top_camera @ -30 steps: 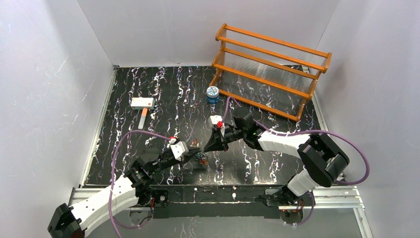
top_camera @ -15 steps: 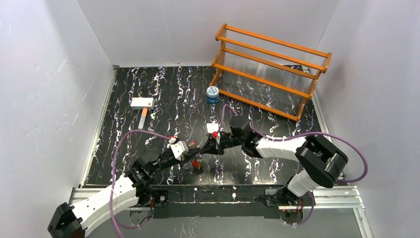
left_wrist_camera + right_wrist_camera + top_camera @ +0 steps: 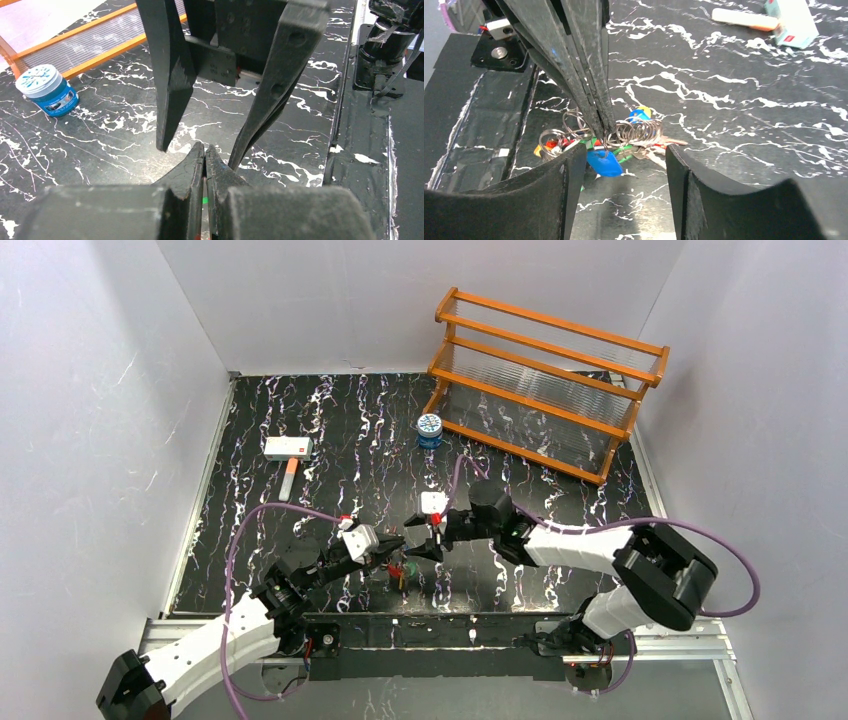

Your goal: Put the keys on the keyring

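My left gripper (image 3: 393, 544) is shut on the thin silver wire of the keyring (image 3: 639, 131), whose loops spread to either side of its tip. A bunch of keys (image 3: 400, 572) hangs from it just over the table: a blue head (image 3: 605, 163), with green, red and yellow ones behind it. My right gripper (image 3: 624, 170) faces the left one tip to tip and stands open, one finger on each side of the bunch, holding nothing. In the left wrist view the shut left gripper (image 3: 205, 150) points between the right gripper's spread fingers (image 3: 170, 90).
A small blue-and-white tin (image 3: 429, 429) stands at the back centre, in front of an orange wooden rack (image 3: 545, 380). A white box and an orange-and-grey stick lie at the back left. A black metal rail (image 3: 440, 632) runs along the near edge.
My right gripper, shut at the left gripper's tip a second ago, has opened almost in place. The key bunch now hangs lower. The left gripper has stayed shut and still.
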Available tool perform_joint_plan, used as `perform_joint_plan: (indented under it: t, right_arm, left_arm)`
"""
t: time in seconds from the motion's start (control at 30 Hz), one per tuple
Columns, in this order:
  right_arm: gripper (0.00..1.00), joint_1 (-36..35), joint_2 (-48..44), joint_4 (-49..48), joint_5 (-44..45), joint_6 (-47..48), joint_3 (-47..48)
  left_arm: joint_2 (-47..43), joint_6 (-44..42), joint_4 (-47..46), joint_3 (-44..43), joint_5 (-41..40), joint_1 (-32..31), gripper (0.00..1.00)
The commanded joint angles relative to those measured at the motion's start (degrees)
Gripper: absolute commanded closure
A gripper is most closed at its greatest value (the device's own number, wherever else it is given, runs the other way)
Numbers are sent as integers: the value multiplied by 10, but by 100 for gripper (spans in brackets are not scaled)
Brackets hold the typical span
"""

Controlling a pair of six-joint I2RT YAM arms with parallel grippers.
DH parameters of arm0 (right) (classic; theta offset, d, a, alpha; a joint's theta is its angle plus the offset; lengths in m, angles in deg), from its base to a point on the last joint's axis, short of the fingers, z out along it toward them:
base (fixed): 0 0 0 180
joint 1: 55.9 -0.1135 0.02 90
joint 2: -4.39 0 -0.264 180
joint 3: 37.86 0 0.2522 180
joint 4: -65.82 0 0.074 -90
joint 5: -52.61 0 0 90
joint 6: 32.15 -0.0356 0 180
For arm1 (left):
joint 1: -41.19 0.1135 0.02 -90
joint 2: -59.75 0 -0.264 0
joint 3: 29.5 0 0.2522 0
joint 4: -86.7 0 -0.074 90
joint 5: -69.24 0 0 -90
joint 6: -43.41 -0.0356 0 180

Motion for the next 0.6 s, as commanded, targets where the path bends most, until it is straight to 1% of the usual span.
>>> perform_joint_plan:
  t: [0.0, 0.17, 0.23, 0.33, 0.4, 0.5, 0.57]
  right_arm:
    - [31, 14, -51, 14, 49, 14, -10]
    - [24, 42, -91, 35, 86, -3, -21]
    - [22, 58, -103, 33, 85, -20, -28]
    - [17, 83, -117, 26, 74, -48, -41]
    - [15, 101, -124, 22, 63, -65, -47]
    - [11, 127, -129, 21, 54, -90, -52]
    - [9, 146, -127, 19, 44, -108, -53]
  left_arm:
    - [-1, -18, -28, -20, -27, 0, 100]
    - [46, -27, -36, -40, -77, 1, 100]
    - [82, -31, -46, -52, -92, 0, 100]
    - [150, -22, -62, -76, -136, 1, 99]
    - [193, -17, -67, -97, -155, 1, 96]
    - [251, -2, -82, -131, -183, 2, 67]
    - [280, 18, -88, -152, -213, 7, 39]
